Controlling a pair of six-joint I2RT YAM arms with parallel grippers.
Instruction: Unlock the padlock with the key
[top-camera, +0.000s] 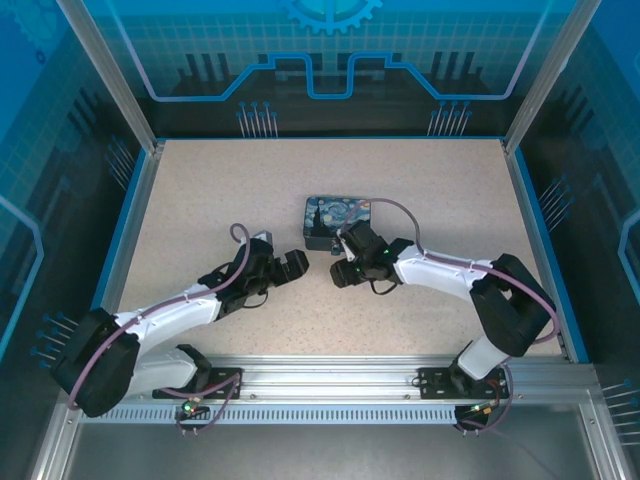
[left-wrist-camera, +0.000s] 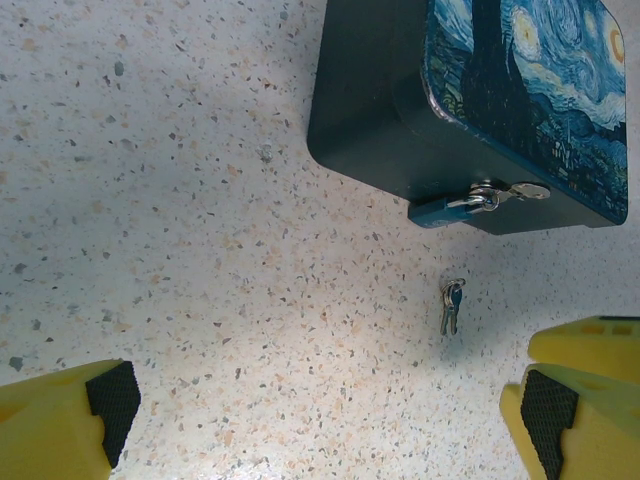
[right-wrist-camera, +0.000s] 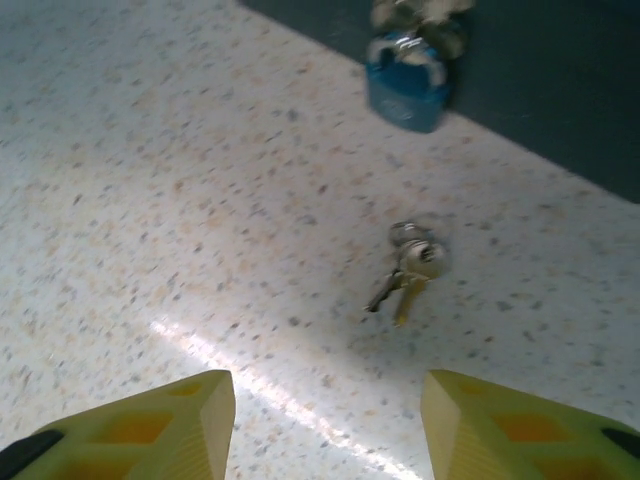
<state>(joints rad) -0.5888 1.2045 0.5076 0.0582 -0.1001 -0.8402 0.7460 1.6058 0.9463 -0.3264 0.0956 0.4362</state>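
Note:
The padlock (left-wrist-camera: 440, 209) is tiny, with a teal body and a silvery shackle, and hangs on the hasp at the front of a Starry-Night tin (left-wrist-camera: 520, 80). It hangs against the tin wall (right-wrist-camera: 405, 88). The key (right-wrist-camera: 410, 268), on a small ring with a second key, lies on the speckled table a short way in front of the padlock (left-wrist-camera: 452, 306). My left gripper (left-wrist-camera: 325, 430) is open, with the key ahead and to its right. My right gripper (right-wrist-camera: 325, 430) is half open and low over the table, the key just beyond its fingertips.
The tin (top-camera: 338, 222) stands mid-table, just beyond both grippers (top-camera: 298, 258) (top-camera: 333, 262), which face each other a small gap apart. Blue walls and metal posts ring the table. Bare speckled tabletop (top-camera: 220, 190) stretches left and behind.

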